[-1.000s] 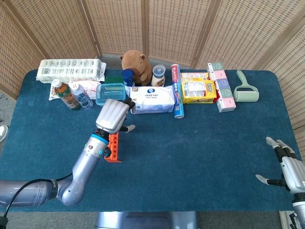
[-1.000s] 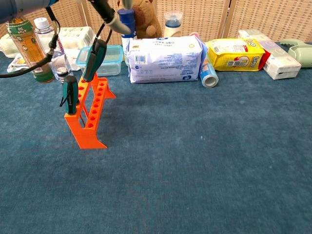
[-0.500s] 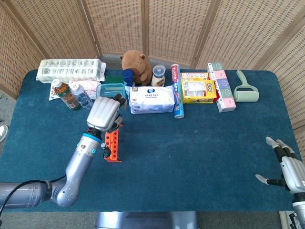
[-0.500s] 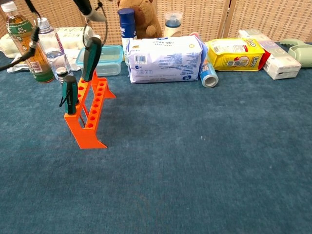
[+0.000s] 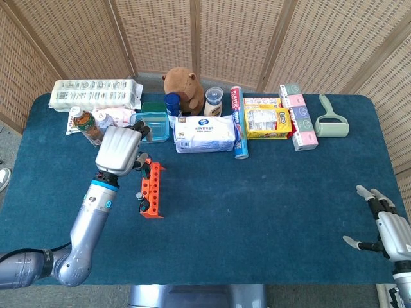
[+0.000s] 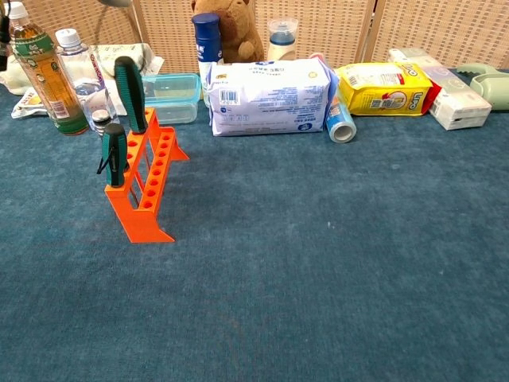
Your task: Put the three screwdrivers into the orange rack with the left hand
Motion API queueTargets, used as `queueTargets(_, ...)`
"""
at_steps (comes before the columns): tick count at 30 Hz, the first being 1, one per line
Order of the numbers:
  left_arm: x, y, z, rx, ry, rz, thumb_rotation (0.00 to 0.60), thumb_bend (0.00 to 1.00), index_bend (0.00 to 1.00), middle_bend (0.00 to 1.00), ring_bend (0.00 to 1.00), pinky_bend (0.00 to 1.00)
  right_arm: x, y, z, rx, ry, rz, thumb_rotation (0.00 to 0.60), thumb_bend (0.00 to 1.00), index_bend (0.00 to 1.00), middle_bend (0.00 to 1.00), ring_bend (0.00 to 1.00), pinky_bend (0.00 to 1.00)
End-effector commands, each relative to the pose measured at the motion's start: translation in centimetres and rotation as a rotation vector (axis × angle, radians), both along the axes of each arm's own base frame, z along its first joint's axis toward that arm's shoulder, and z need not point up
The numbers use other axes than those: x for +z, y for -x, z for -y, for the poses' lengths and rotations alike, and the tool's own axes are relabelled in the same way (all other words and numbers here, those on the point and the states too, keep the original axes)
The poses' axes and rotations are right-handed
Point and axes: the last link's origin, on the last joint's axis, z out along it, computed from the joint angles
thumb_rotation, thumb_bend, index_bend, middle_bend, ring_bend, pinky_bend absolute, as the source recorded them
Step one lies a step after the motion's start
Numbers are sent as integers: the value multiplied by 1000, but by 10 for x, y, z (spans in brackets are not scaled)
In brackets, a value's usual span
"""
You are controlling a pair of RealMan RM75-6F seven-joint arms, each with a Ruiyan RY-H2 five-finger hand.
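The orange rack stands on the blue cloth at the left. A tall green-handled screwdriver stands upright in its far end. A short green-and-black screwdriver sits in the near end, also seen as the short screwdriver from above. I cannot make out a third screwdriver. My left hand hovers just left of the rack, back up, fingers loose, holding nothing. My right hand hovers open at the table's near right corner, fingers spread.
Two bottles and a clear box stand right behind the rack. Further right along the back are a wipes pack, a blue can, a yellow pack and a lint roller.
My left hand let go of the tall screwdriver and drew away to the left. The screwdriver went from leaning to standing upright in the rack. The right hand stayed put.
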Motion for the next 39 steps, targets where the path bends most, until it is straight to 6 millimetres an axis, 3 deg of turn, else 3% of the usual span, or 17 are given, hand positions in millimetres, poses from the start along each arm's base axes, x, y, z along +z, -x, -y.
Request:
queueTargets(1, 7, -2, 3, -17, 3, 36, 529, 237, 493, 381, 605, 848, -1, 0, 0, 1, -6, -1, 600, 0, 0, 155, 12, 0)
queueTargets(8, 25, -6, 10, -40, -32, 62, 523, 237, 493, 378, 604, 848, 0, -1, -1, 2, 0, 1, 600, 0, 0, 155, 12, 0)
queueTargets(11, 31, -8, 15, -54, -28, 95, 519, 235, 486, 332, 577, 833, 1, -1, -1, 5, -1, 4, 600, 0, 0, 155, 12, 0)
queueTargets(14, 36, -10, 22, -80, -17, 124, 523, 180, 338, 183, 415, 732, 1, -1, -2, 7, -2, 4, 600, 0, 0, 155, 12, 0)
queueTargets(16, 43, -10, 28, -102, -20, 137, 514, 98, 159, 68, 225, 585, 2, -1, -2, 8, 0, 5, 600, 0, 0, 155, 12, 0)
queueTargets(18, 51, -6, 34, -110, -34, 133, 511, 33, 43, 12, 82, 453, 2, -2, -2, 10, 1, 7, 600, 0, 0, 155, 12, 0)
queueTargets(22, 67, 9, 46, -91, -61, 98, 519, 0, 0, 0, 0, 287, 3, -2, -2, 14, 6, 8, 600, 0, 0, 155, 12, 0)
queueTargets(25, 84, 31, 57, -67, -105, 56, 548, 0, 0, 0, 0, 230, 4, -3, -3, 20, 7, 9, 600, 0, 0, 155, 12, 0)
queueTargets(33, 126, 137, 122, 158, -180, -21, 600, 0, 0, 0, 0, 163, 5, -7, -6, 54, 30, 2, 600, 0, 0, 145, 12, 0)
queueTargets(39, 132, 197, 166, 235, -185, -3, 600, 8, 0, 0, 0, 131, 4, -6, -5, 59, 43, -19, 600, 0, 0, 127, 12, 0)
